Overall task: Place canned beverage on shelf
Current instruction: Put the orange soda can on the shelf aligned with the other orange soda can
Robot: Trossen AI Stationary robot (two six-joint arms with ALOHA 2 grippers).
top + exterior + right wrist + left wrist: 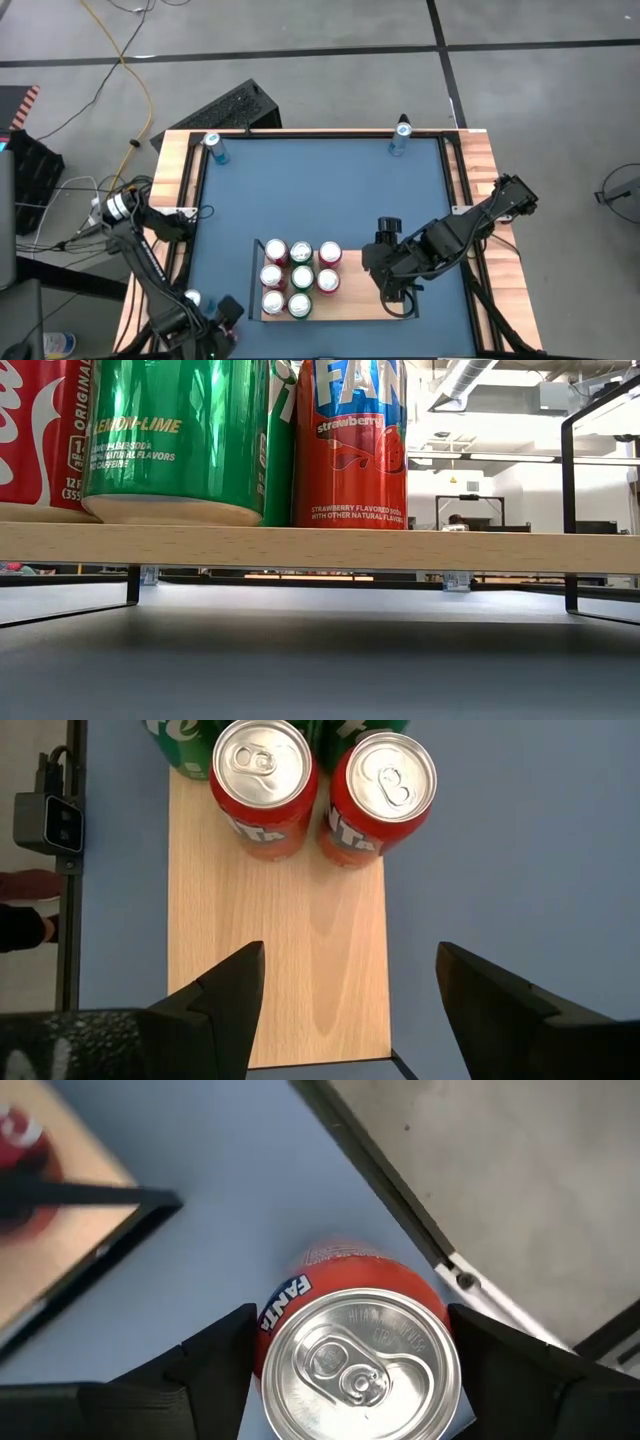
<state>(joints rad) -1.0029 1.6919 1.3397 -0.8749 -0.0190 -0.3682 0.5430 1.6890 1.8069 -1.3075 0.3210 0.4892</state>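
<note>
The red Fanta can (350,1345) stands upright on the blue table (320,190) at its front-left corner, just beside the table's edge, between the jaws of the left gripper (350,1380); the fingers grip its sides. In the high view only a bit of its red shows at the left gripper.

The shelf (350,300), a light-wood board with thin black rails at its short ends, lies near the table's front edge, about midway along it. Its left part carries eight upright cans (298,277), red and green, standing close together in rows. The two nearest the shelf's bare right part are red Fanta cans (325,790), standing just beside each other.

The right gripper (350,990) hangs over the bare right part of the shelf, its jaws spread wide with nothing between them.

At the table's back edge stand two blue bottles, one at the left corner (214,148) and one toward the right corner (400,135), well apart from the shelf.
</note>
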